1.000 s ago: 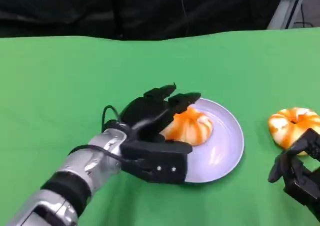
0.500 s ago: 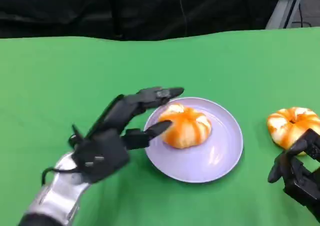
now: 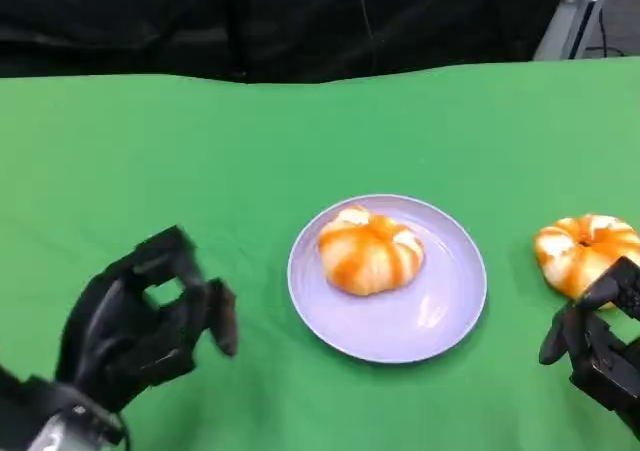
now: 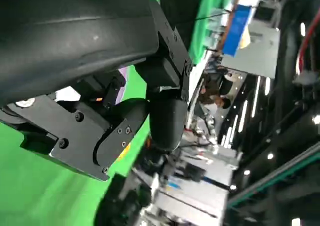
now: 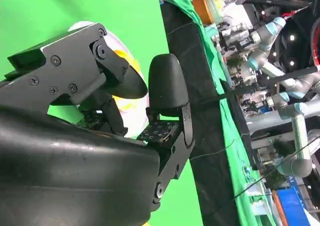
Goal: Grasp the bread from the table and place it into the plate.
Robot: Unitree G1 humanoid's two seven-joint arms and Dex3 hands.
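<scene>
Head view: bread (image 3: 369, 251) is lying in the plate (image 3: 440, 311), both my hands are staying clear of it.
My left hand (image 3: 140, 321) is hovering over the green table (image 3: 150, 161) well to the plate's left, fingers loosely curled, holding nothing. My right hand (image 3: 600, 351) is waiting off the plate's right side, fingers curled, gripping nothing, just beside a second bread (image 3: 585, 251) on the table.

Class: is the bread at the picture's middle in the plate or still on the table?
In. The bread lies on the plate.
</scene>
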